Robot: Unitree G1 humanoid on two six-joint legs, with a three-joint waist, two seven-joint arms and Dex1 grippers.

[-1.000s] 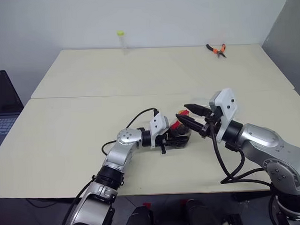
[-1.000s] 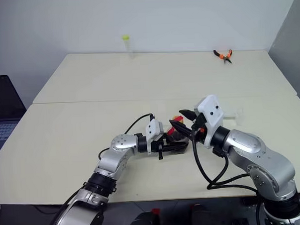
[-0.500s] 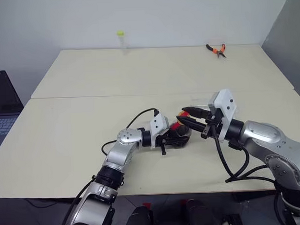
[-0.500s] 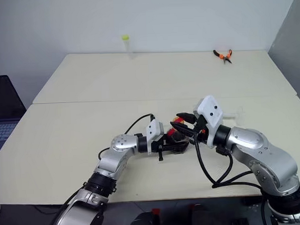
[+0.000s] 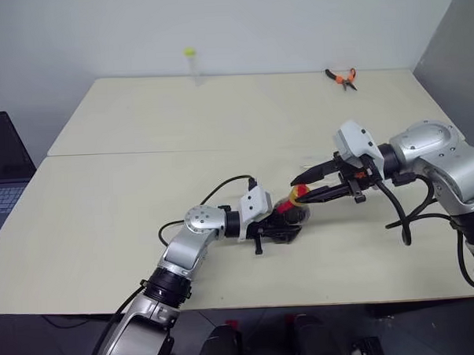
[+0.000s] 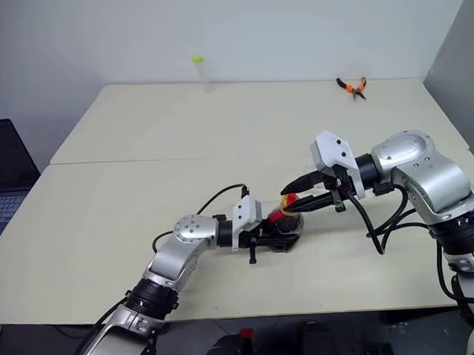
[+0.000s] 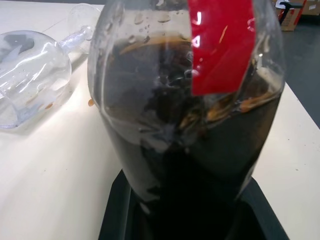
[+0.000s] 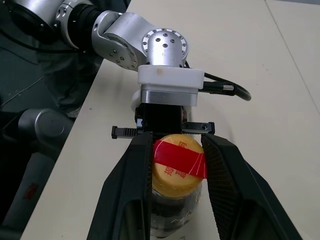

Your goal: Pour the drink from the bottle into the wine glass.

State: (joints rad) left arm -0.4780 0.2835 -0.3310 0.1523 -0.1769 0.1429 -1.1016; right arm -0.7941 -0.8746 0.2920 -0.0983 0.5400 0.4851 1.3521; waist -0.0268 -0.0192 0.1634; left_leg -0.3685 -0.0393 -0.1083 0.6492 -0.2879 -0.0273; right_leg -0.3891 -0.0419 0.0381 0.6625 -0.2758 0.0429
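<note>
Clamping the bottle (image 5: 290, 215) low on its body, the left gripper (image 5: 280, 227) reaches in from the robot's left near the front middle of the table (image 5: 143, 189), its black fingers (image 7: 125, 210) pressed against the plastic on either side. In the left wrist view the drink (image 7: 190, 165) fills the lower part of the bottle, dark and nearly black, with droplets on the clear wall above it and the red label (image 7: 220, 45) hanging over the upper part.

The right gripper (image 8: 176, 150) comes in from the robot's right at the height of the bottle's top. Its two fingers (image 8: 130, 180) stand on either side of the yellow cap (image 8: 176, 175) and the red label band just above it; they lie close along the cap, but whether they press it or leave a sliver of gap cannot be told. In the head views those fingers (image 5: 315, 174) point toward the left arm, one above the other, with the cap between their tips.

The wine glass (image 7: 30, 75) lies on its side on the table just beside the bottle, its bowl nearer and its stem and foot (image 7: 85, 15) pointing away.

At the far edge of the table stand a slim tube with a yellow-green cap (image 5: 191, 63) and, well to the right, orange-handled pliers (image 5: 342, 78). A laptop (image 5: 2, 168) sits off the table's left side
</note>
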